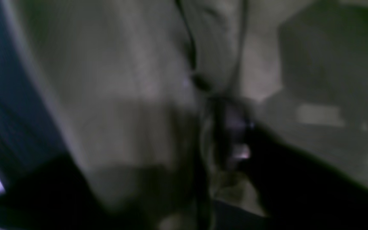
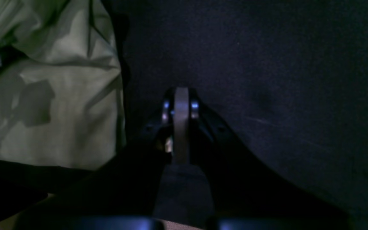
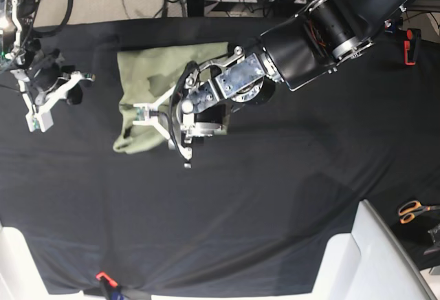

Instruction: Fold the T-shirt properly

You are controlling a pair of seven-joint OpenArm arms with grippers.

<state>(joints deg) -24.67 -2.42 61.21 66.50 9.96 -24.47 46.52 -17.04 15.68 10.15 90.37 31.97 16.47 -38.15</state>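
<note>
The pale sage-green T-shirt [image 3: 155, 73] lies partly folded on the black table cloth [image 3: 275, 197] at upper left of centre, bunched at its near left corner. My left gripper [image 3: 146, 115] reaches in from the right over the shirt's near part. In the blurred left wrist view it [image 1: 232, 134] is partly open at a hanging fold of the shirt [image 1: 123, 95]. My right gripper [image 3: 48, 104] hovers over bare cloth left of the shirt. In the right wrist view it [image 2: 181, 95] is shut and empty, with the shirt [image 2: 59, 105] at the left.
Orange-handled scissors [image 3: 412, 209] lie at the right edge, and a red tool [image 3: 410, 45] at the upper right. White bin walls [image 3: 375, 245] stand at the lower right. A small red clip [image 3: 103, 277] sits at the front edge.
</note>
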